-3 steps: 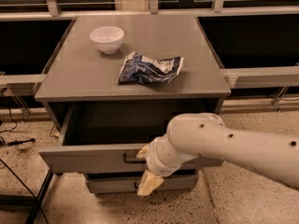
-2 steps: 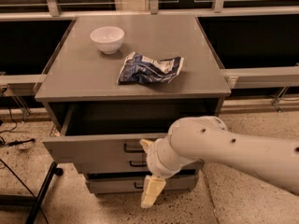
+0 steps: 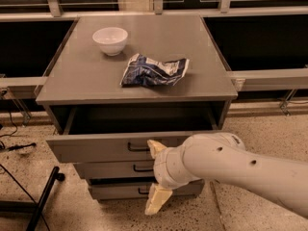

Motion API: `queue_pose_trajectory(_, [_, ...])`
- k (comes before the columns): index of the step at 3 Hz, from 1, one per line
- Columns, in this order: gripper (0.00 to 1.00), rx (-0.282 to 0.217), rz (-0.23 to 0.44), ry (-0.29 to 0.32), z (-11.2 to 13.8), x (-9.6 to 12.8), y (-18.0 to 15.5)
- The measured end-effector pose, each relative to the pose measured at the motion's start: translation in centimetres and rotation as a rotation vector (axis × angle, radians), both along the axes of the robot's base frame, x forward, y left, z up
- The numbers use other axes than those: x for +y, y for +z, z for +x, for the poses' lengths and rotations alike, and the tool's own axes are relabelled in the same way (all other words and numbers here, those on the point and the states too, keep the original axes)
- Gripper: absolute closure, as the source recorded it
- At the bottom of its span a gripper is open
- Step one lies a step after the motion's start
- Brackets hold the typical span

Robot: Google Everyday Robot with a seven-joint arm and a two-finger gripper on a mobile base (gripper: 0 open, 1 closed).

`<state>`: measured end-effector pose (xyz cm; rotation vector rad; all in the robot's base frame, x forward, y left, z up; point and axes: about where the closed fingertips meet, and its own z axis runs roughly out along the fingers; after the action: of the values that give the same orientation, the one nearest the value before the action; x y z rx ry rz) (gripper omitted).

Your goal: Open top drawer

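The top drawer of the grey cabinet stands pulled out, with its dark inside showing and its black bar handle at the centre of the front. My gripper is in front of the drawers, just right of the handle. It is open and holds nothing. One cream finger lies against the top drawer's front by the handle's right end. The other finger hangs down below the lowest drawer. My white arm comes in from the lower right.
Two shallower grey drawers sit shut below. A white bowl and a crumpled blue chip bag lie on the cabinet top. A black stand leg and cables lie on the floor at left. Rails run behind.
The top drawer's front stands a little nearer to the cabinet than a second ago. My gripper has shifted slightly, with its lower finger dropped further toward the floor.
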<state>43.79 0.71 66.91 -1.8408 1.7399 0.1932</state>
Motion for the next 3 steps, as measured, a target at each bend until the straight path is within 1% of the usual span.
queue_pose_trajectory(1, [0.00,-0.001,-0.004,0.003,0.0,0.0,0.1])
queue_pose_trajectory(2, [0.00,0.010,-0.035,0.011,0.4,0.2,0.5])
queue_pose_trajectory(3, [0.00,0.038,-0.086,0.024,1.7,0.3,1.3])
